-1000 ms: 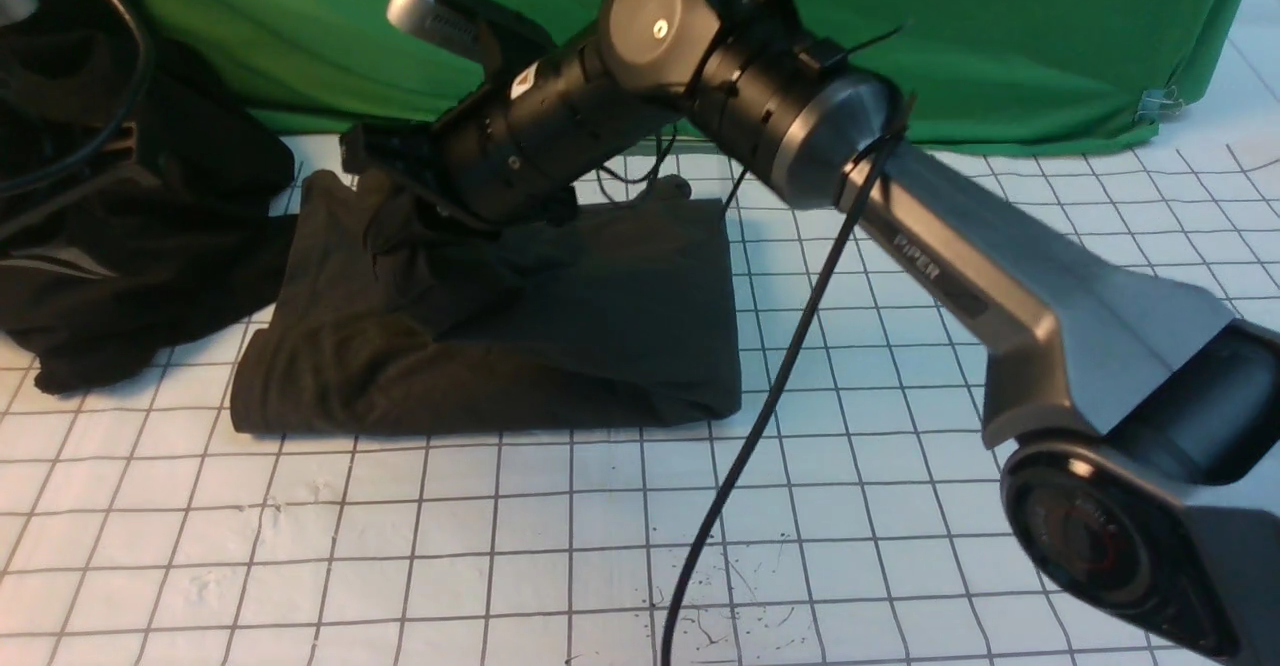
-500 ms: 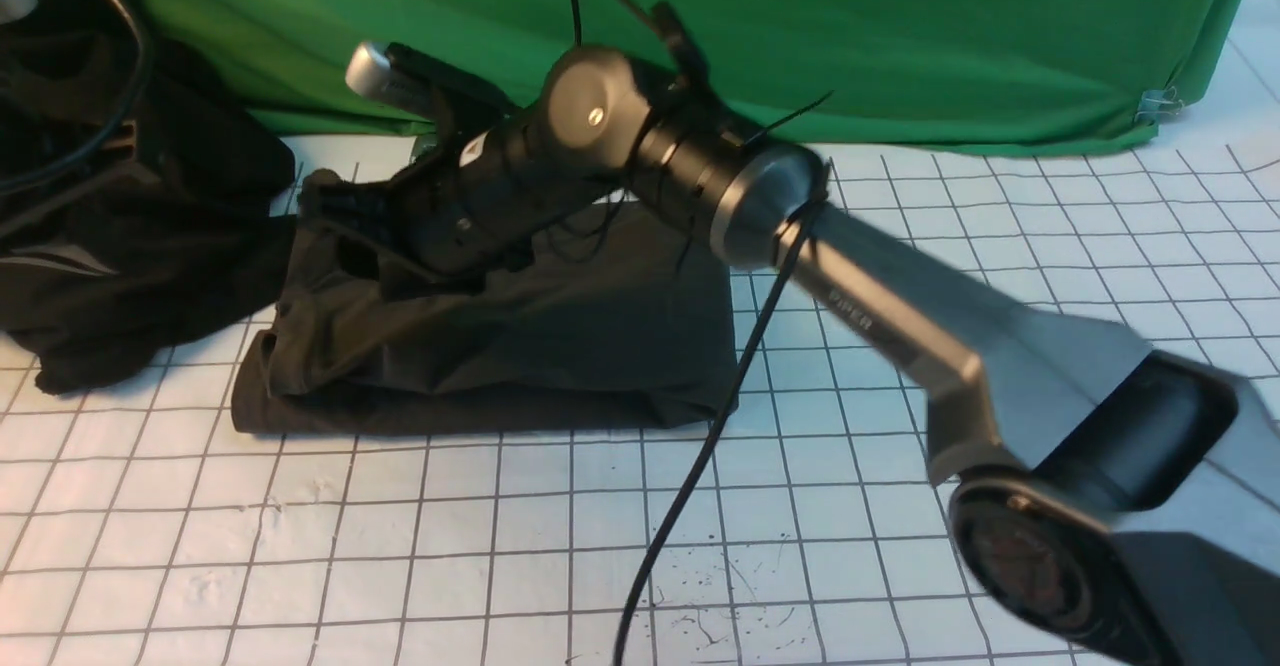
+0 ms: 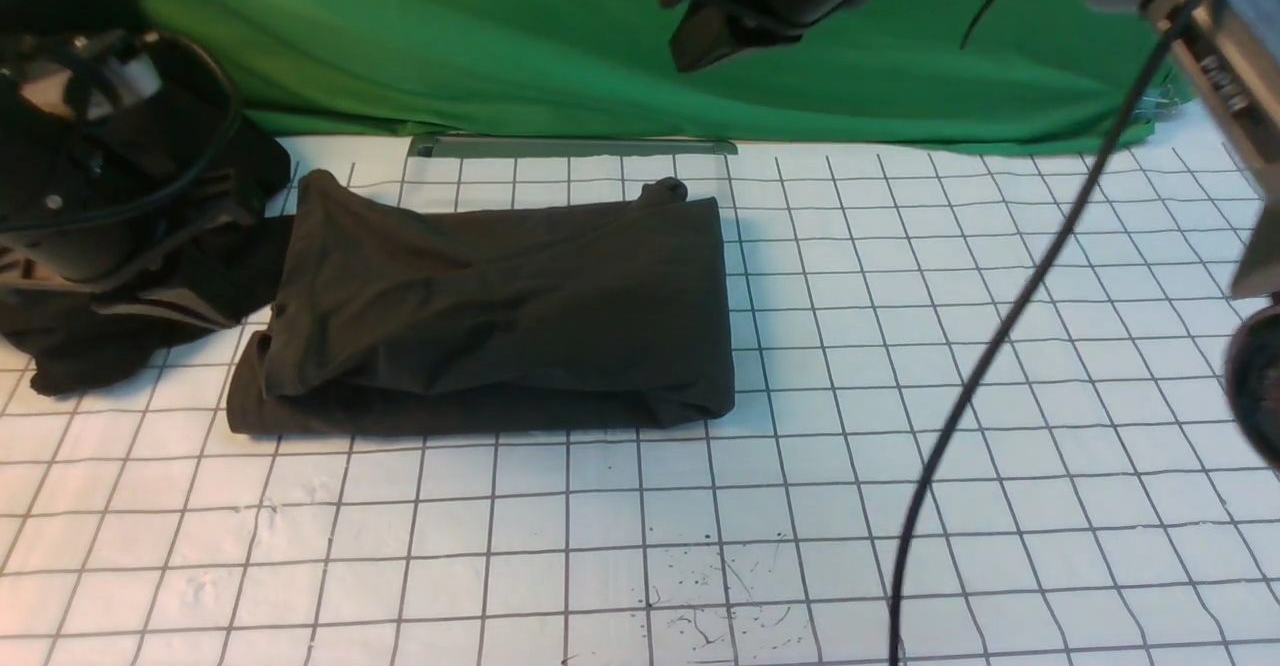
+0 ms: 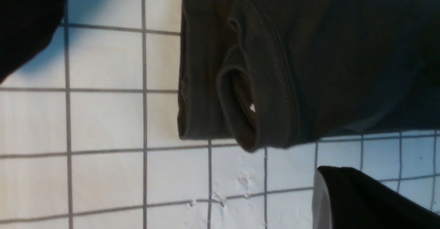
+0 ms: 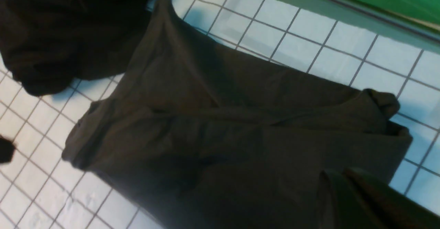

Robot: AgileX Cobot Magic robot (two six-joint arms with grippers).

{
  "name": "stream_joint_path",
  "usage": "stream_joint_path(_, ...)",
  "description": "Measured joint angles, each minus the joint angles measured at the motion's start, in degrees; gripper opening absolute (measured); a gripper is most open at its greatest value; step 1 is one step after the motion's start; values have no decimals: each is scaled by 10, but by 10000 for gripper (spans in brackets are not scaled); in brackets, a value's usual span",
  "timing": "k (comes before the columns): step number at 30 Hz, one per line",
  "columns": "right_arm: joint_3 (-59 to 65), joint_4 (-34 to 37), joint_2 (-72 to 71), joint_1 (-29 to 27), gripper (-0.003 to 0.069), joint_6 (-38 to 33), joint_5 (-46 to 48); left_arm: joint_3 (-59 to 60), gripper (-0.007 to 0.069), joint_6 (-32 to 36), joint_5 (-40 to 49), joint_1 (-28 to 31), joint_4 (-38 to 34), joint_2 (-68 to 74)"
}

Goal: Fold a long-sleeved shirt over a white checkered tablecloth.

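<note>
Folded shirt (image 3: pixel 490 316) lay nr tablecloth's (image 3: pixel 820 466) far-left corner; right gripper (image 3: pixel 700 41) & left gripper (image 4: pixel 343 187) were closed, empty — finishing well prob. meant pressing wrinkles flat.

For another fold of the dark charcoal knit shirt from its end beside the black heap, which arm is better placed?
Probably left: the left arm sits low beside that end of the dark charcoal knit shirt, and its camera shows it close. The right pincer hangs high before the green cloth.

White checkered tablecloth (image 3: pixel 900 396) carries folded long-sleeved shirt (image 3: pixel 500 316); black cloth heap (image 3: pixel 80 346) at left edge.
</note>
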Motion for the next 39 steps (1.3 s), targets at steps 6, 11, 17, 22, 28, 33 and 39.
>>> stream_joint_path(6, 112, -26, -60, 4, 9, -25, 4, -7, 101, 15, -51, 0, -2, 57)
stream_joint_path(11, 226, -59, -91, 4, 8, -44, 7, -10, 306, 35, -98, 0, -23, 108)
stream_joint_path(17, 255, -61, -94, 4, 8, -52, 7, -10, 359, 79, -111, 0, -77, 137)
stream_joint_path(22, 255, -62, -94, 4, 8, -52, 7, -10, 237, 91, -117, 0, -88, 153)
stream_joint_path(28, 255, -62, -94, 4, 7, -57, 7, -17, 34, 106, -108, 0, -79, 145)
stream_joint_path(33, 255, -62, -94, 4, 6, -61, 7, -69, 21, 107, -62, 0, -39, 123)
stream_joint_path(39, 255, -62, -94, 4, 6, -63, 7, -115, 21, 108, -19, 0, 20, 118)
